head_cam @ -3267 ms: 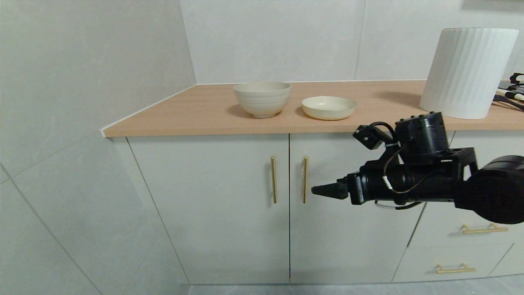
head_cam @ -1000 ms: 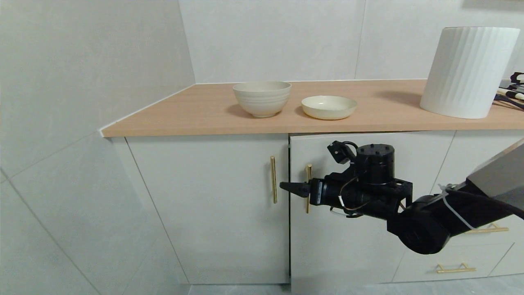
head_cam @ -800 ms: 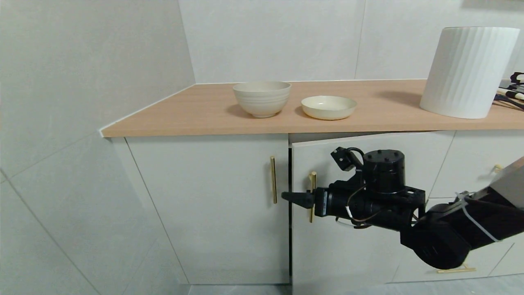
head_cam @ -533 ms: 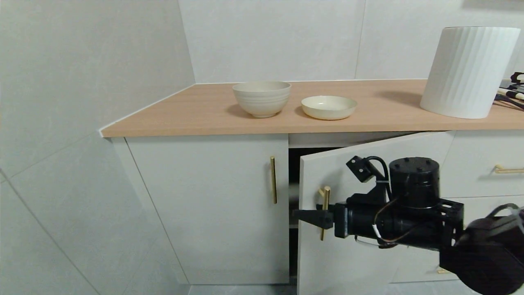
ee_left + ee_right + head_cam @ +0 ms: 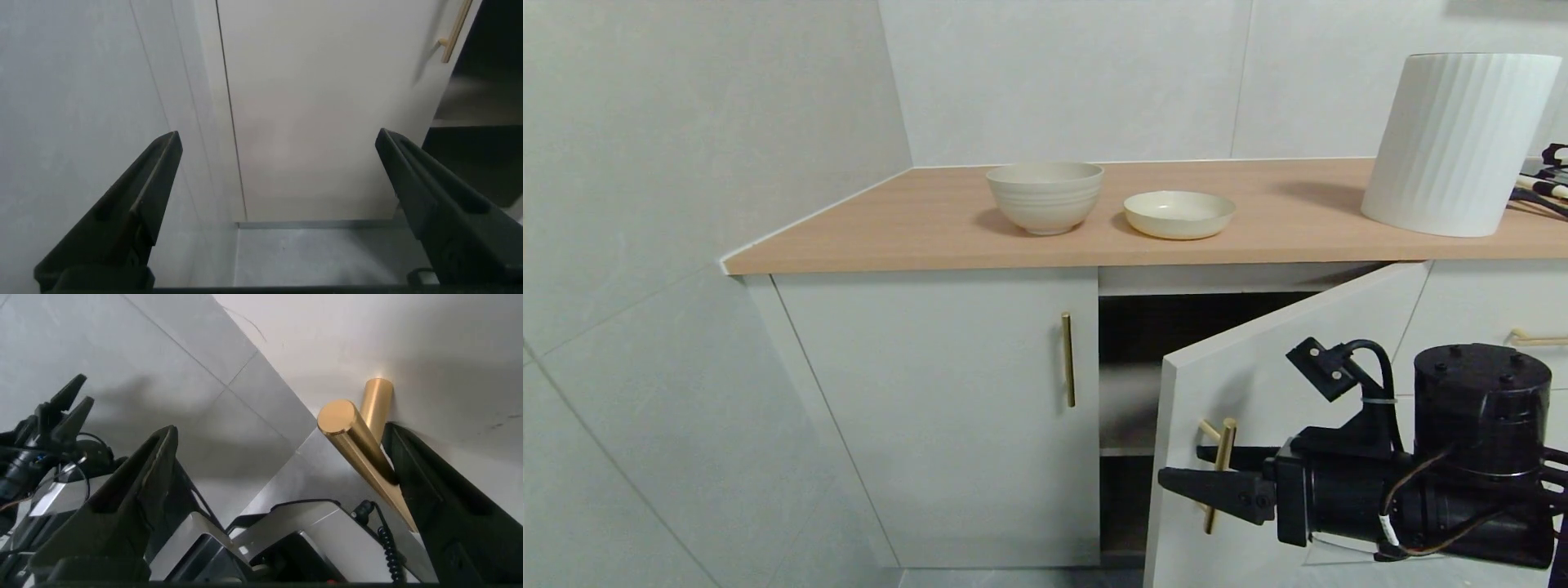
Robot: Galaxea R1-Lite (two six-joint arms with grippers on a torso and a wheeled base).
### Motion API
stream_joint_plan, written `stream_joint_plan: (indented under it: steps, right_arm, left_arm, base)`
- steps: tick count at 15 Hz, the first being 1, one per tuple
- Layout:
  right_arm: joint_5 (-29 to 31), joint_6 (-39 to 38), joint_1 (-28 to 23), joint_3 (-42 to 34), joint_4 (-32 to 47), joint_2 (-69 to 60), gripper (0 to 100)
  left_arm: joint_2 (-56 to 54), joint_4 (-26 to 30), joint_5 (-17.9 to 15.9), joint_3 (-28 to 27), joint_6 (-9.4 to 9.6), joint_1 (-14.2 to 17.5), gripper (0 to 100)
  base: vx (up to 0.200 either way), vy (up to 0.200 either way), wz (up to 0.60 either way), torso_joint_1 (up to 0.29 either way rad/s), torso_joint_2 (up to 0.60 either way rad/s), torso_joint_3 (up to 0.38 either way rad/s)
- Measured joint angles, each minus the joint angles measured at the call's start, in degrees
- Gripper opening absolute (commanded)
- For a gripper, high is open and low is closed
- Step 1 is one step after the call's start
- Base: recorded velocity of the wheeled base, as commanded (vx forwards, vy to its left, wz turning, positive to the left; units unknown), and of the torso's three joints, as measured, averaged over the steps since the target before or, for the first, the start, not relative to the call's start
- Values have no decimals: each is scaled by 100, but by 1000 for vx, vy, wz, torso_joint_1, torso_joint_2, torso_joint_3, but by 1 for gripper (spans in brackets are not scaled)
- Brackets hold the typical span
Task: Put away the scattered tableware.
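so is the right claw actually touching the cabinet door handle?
Touching. In the right wrist view the gold handle sits inside the open right claw and rests against the inner edge of one finger, with no gap visible.

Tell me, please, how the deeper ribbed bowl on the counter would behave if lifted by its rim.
The bowl looks rigid, probably ceramic, so it should hold shape but might chip if knocked. Its ribbed wall may slip in a pinch. Its base is narrower than its rim, so a high push could tip it.
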State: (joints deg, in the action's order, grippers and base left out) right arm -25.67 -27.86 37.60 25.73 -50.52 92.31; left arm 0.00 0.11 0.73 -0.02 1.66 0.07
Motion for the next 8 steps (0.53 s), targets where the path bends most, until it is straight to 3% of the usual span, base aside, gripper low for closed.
stream_joint_plan:
  steps: [5, 8]
  right_arm:
    - [2, -2, -9, -55, -4, -69, 100]
    - [11, -2, -9, -66, -1, -107, 100]
  left_arm:
    - [0, 10, -60, -30, 28, 0, 100]
    - [118, 161, -574, -722, 37, -10, 100]
  base:
    - [0, 0, 0, 0, 0, 0]
    - [0, 0, 0, 0, 0, 0]
